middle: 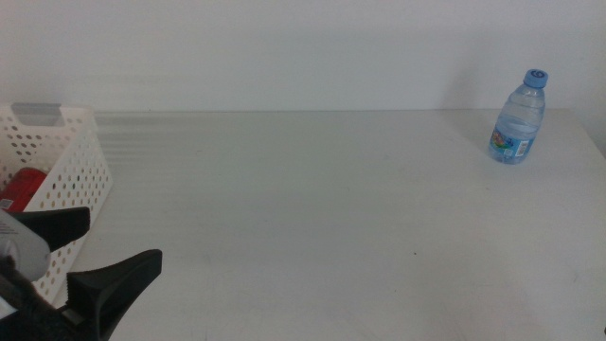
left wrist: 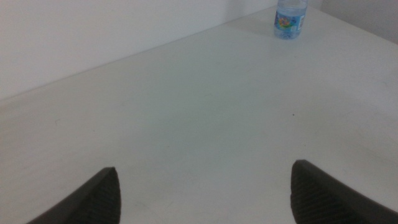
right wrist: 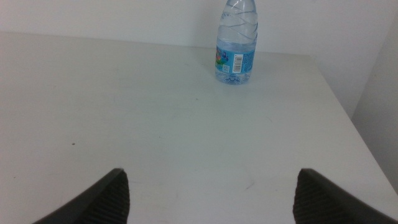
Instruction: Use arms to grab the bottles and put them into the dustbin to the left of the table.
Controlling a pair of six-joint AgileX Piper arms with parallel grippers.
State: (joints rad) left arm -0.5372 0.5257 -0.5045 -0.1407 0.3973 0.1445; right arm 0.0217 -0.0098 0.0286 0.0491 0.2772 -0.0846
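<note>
We see the left claw spread and empty at lower left beside the basket holding a red can, the water bottle upright on the worktop at upper right, the right claw likewise spread.

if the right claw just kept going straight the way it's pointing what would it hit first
Probably the small clear water bottle with the blue cap, standing upright near the table's far edge. The white tabletop before it looks bare. The right claw is open; depth is uncertain.
</note>
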